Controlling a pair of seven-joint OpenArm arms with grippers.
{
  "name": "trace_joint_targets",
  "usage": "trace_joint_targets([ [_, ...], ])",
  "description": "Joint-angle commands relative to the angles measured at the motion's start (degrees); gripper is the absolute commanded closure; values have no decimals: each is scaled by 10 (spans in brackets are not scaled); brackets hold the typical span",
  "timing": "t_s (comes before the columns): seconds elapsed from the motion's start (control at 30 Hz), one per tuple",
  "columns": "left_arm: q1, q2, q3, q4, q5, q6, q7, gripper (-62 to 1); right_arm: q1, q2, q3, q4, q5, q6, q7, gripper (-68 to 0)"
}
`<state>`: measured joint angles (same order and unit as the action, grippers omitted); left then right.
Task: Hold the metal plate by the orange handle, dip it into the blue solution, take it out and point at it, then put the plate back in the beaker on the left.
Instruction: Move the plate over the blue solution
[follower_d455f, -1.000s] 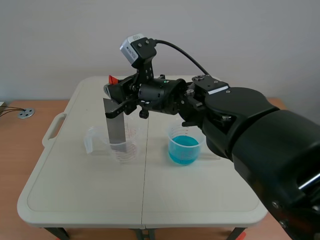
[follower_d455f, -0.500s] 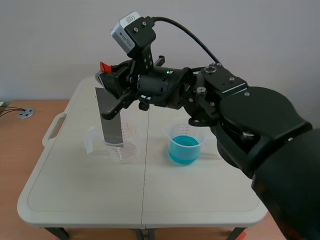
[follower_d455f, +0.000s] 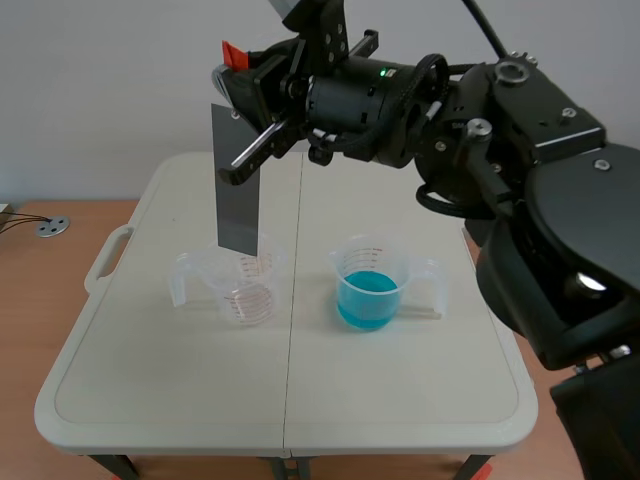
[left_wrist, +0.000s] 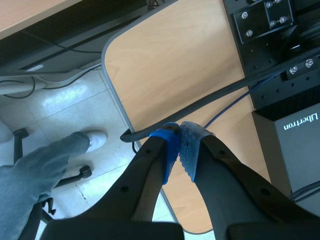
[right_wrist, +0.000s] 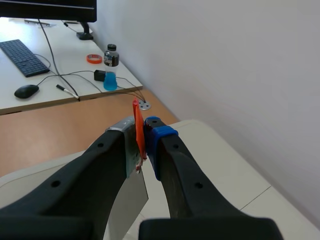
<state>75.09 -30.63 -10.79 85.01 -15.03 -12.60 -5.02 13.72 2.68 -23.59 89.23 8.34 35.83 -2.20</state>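
the right tool (follower_d455f: 238, 78), clamped on the orange handle (follower_d455f: 232, 50), holds the metal plate (follower_d455f: 237, 180) over the left beaker (follower_d455f: 245, 292); dipping in the blue solution (follower_d455f: 368, 297), pointing and returning remain.

You have bright, even, diffuse light in the scene view. The cream surface (follower_d455f: 180, 380) shows no hot spots. Faint soft shadows hug the empty beaker (follower_d455f: 245, 285) and the beaker of blue solution (follower_d455f: 370, 290), the latter's leaning toward 3 o'clock. The metal plate (follower_d455f: 237, 180) reads flat dark grey, without glare. A small highlight sits on the right arm (follower_d455f: 590, 283). In the left wrist view your left pincer (left_wrist: 180, 147) is soft-edged near the lens, and the floor tiles (left_wrist: 60, 102) beyond it carry pale glare. In the right wrist view the white wall (right_wrist: 240, 75) is bright and featureless, the right pincer (right_wrist: 141, 131) slightly blurred.
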Motion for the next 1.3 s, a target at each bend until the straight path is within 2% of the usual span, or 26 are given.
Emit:
trace_joint_targets([
  [0.0,4,0,0,9,-3,-2,-13,-16,8,-1,13,24,7,-2,-1,-15],
  [0.27,-1,-1,-1,9,-3,-2,-17,-16,-4,12,50,106,25,-2,-76,-15],
  [0.47,-13,-34,-4,47,-4,5,-45,-16,-4,56,64,133,85,-2,-108,-15],
  [0.6,-38,-64,-6,82,-5,5,-45,-16,-13,98,65,148,119,-2,-108,-15],
  [0.83,-121,-108,-6,126,-47,6,-44,-16,-40,129,112,152,169,1,-108,-15],
  [0.97,-185,-125,-4,141,-70,-13,-42,-16,-55,137,146,152,191,24,-108,-15],
  [1.1,-262,-134,14,142,-71,-49,-32,-16,-62,143,170,152,203,46,-109,-15],
  [1.27,-365,-134,69,142,-71,-67,16,-16,-64,143,198,152,205,63,-113,-15],
])
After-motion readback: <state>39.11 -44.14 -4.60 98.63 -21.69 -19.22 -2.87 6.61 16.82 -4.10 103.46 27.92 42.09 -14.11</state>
